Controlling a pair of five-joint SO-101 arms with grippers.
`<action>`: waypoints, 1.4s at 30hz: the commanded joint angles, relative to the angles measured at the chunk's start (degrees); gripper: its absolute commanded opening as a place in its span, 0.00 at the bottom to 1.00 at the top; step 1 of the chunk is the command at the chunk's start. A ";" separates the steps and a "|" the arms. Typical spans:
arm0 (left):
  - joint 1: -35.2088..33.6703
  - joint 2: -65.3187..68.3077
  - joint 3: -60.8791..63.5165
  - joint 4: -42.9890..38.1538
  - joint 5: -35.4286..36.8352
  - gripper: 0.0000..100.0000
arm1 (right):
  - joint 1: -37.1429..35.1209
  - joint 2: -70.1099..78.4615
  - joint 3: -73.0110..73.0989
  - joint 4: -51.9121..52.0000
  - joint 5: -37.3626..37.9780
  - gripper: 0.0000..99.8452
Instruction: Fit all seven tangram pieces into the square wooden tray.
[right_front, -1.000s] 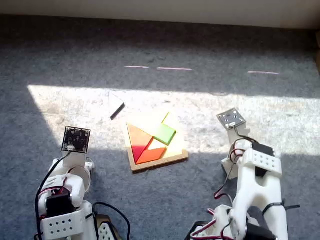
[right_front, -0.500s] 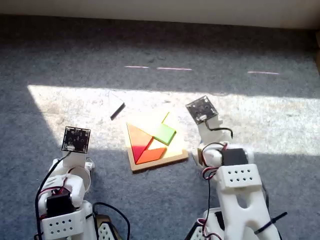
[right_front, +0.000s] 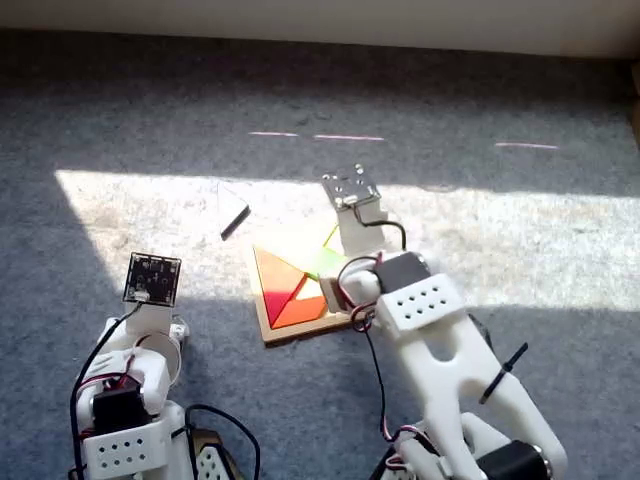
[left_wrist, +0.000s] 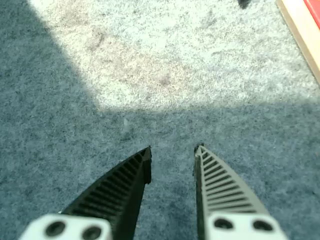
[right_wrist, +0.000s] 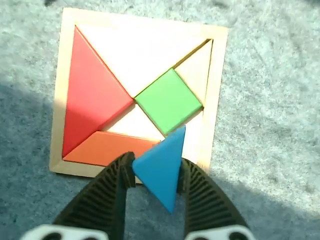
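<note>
The square wooden tray (right_wrist: 216, 95) lies on grey carpet, also seen in the high view (right_front: 300, 330). In it sit a red triangle (right_wrist: 92, 100), a green square (right_wrist: 168, 100), an orange parallelogram (right_wrist: 107, 148) and pale pieces, the largest a triangle (right_wrist: 142, 50). My right gripper (right_wrist: 156, 161) is shut on a blue triangle (right_wrist: 161, 167), held above the tray's near edge beside the green square. The right arm (right_front: 420, 310) stretches over the tray. My left gripper (left_wrist: 172, 148) is open over bare carpet, away from the tray's corner (left_wrist: 300, 30).
A pale flat piece (right_front: 232, 212) with a dark shadow lies on the sunlit carpet beyond the tray's far left corner. The left arm (right_front: 130, 400) stands at the lower left. A bright sunlit band crosses the carpet.
The right arm has swung left from the right side of the table to over the tray. The left arm has stayed still.
</note>
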 joint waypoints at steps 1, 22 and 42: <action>-0.84 -2.59 -0.22 -1.05 -0.44 0.15 | -2.77 1.98 -6.02 0.22 -5.71 0.01; -0.84 -2.59 -0.22 -1.05 -0.44 0.15 | -4.44 4.62 -6.29 -17.98 -61.89 0.01; -0.84 -2.59 -0.22 -1.05 -0.44 0.15 | -9.45 4.70 5.32 -25.27 -62.07 0.01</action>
